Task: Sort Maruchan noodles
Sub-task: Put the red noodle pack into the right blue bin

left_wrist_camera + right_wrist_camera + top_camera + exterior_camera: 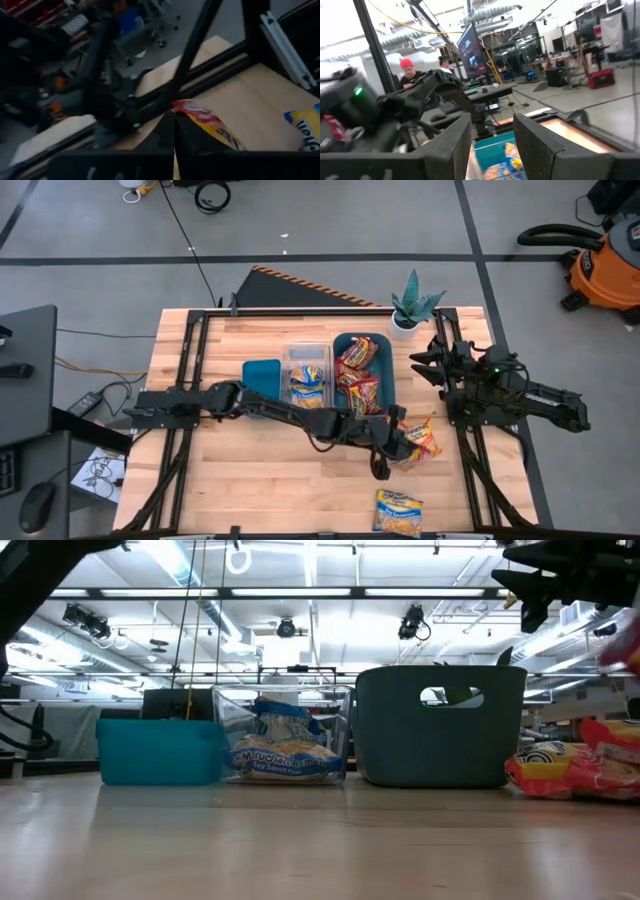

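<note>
Noodle packets lie scattered across a light wooden table (200, 480) as the left arm stretches from the 9 o'clock edge toward 4 o'clock. Its left gripper (385, 455) is raised well above a yellow crinkly plastic packet with red print (420, 442), and the left wrist view shows the dark fingers drawn together with that red-and-yellow packet (207, 122) at their tips; whether they actually pinch it cannot be told. A yellow packet with blue print (398, 512) lies apart at 5 o'clock, near the front edge. At table centre stand three bins side by side: a small teal plastic bin (262, 377), a clear plastic bin (290, 356) holding a blue-printed packet (308, 383), and a dark blue-grey tub with a handle slot (386, 345) holding several red-printed packets (360, 380). The low view shows the same row, the clear bin's packet (285, 750) pressed against its wall. The right gripper (425, 367) hovers at 2 o'clock beside a small potted green plant (412, 305), fingers parted and empty. An orange shop vacuum (605, 265) sits on the floor. Beyond the table a person in a red cap (409, 70) is visible.
</note>
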Robot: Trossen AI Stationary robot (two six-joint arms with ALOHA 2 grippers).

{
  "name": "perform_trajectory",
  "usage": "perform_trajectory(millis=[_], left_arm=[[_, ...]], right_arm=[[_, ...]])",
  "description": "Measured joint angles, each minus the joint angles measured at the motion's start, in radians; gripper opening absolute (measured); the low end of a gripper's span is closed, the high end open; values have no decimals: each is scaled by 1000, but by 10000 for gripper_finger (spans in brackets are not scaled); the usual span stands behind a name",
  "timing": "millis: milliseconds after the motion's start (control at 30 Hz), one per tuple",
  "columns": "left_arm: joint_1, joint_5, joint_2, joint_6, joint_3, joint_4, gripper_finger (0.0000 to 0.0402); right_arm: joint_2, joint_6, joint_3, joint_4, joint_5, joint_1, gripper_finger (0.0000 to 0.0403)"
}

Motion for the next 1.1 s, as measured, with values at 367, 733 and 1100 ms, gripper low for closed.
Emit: perform_trajectory(millis=[367,733,1100], left_arm=[[43,-123,-191,65,-1,-354,0],[191,-91,-310,81,2,-469,0],[348,10,-217,-2,1,-689,0]], right_arm=[[0,118,0,117,-13,0,153],[-1,116,0,197,-13,0,153],[-1,151,0,195,-66,0,153]])
